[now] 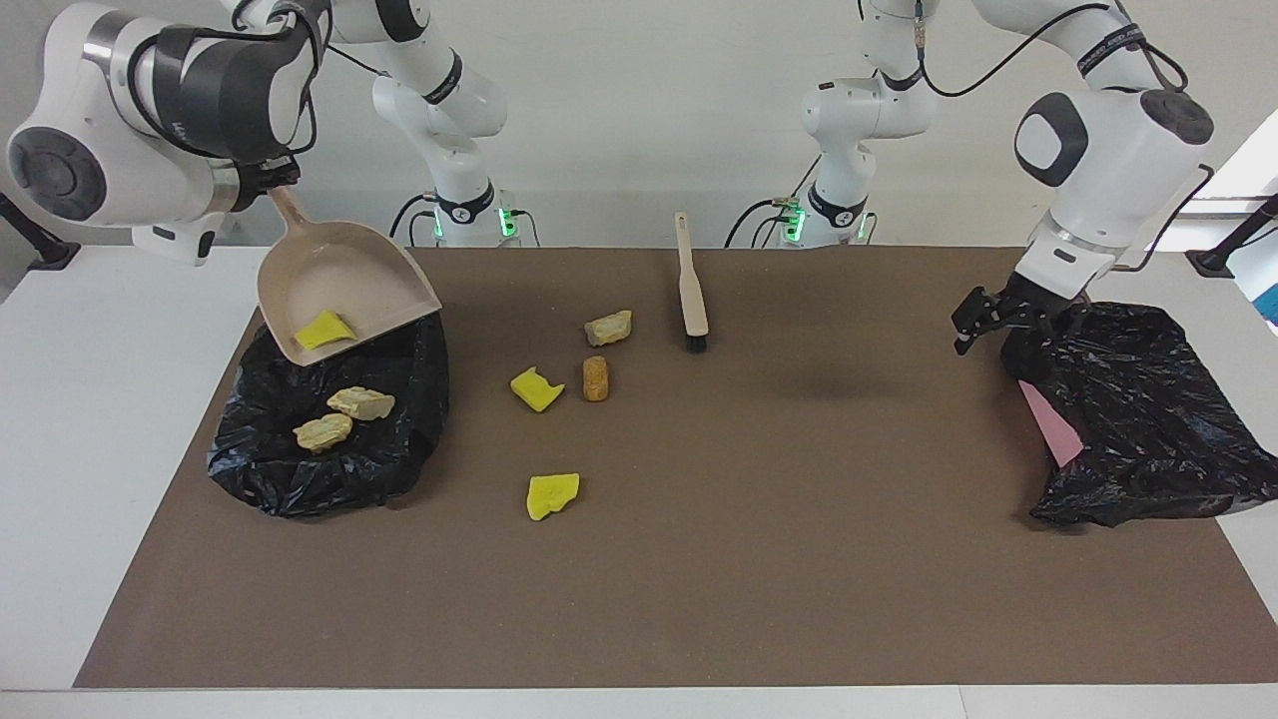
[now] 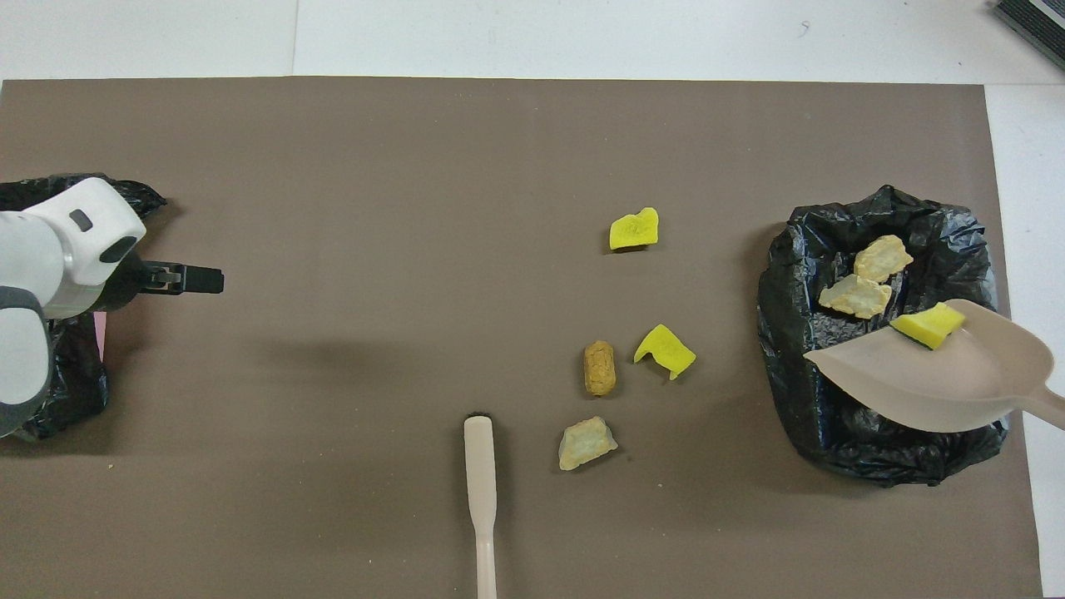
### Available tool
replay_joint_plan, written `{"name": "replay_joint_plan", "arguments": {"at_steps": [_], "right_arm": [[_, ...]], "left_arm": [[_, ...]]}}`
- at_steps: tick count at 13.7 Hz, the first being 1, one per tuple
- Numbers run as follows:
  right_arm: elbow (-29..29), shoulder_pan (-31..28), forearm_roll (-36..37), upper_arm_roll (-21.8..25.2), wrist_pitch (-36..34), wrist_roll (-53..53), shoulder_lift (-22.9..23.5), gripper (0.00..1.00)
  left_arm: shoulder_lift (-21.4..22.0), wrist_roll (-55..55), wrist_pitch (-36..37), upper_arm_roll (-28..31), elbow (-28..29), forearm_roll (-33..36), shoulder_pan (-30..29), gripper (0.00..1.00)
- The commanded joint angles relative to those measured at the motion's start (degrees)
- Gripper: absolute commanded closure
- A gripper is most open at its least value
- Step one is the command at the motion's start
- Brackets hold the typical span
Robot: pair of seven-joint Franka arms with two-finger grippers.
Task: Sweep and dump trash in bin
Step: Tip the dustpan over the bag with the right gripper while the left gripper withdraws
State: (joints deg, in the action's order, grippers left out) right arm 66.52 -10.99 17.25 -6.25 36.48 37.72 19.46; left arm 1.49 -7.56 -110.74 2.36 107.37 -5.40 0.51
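Brown mat is spread over the table. Right-end bin bag holds two tan lumps. Dustpan, handle clamped in right gripper, is tilted over that bag, one yellow chunk on it. Four scraps lie mid-mat near the brush. Left gripper is held over the left-end bag; finger state cannot be told.

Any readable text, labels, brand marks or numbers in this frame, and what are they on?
None can be read.
Left arm's upper band: white lettering, too small to read.
Right arm's dark cuff: partial lettering, unreadable.
Dustpan, brush, both bin bags: no markings visible.
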Motion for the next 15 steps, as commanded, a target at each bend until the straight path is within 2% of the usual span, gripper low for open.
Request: {"name": "replay_joint_plan", "arguments": {"at_steps": [1, 4, 7, 11, 15], "right_arm": [[-3.24, 1.41, 3.57, -0.52, -2.2, 2.88, 2.33, 1.0], [-3.07, 1.5, 5.51, -1.13, -1.5, 3.41, 3.56, 1.0], [-2.98, 2.37, 6.48, -1.13, -2.55, 3.41, 4.18, 1.0], [-1.84, 3.16, 8.66, -1.13, -3.25, 4.63, 5.14, 1.0], [-1.13, 3.43, 9.29, -1.04, -5.53, 7.09, 5.06, 1.0]], "left_arm": [[-1.14, 0.26, 6.48, -0.43, -6.54, 1.09, -1.21, 0.0], [-1.84, 1.31, 13.17, -0.42, -12.0, 1.09, -1.47, 0.0], [-2.02, 3.16, 18.87, -0.77, -17.18, 5.04, -0.69, 0.0], [-1.32, 3.16, 18.46, -1.12, -15.79, 8.21, 0.37, 0.0], [-2.02, 3.07, 20.47, -1.3, -16.93, 7.6, 0.55, 0.0]]}}
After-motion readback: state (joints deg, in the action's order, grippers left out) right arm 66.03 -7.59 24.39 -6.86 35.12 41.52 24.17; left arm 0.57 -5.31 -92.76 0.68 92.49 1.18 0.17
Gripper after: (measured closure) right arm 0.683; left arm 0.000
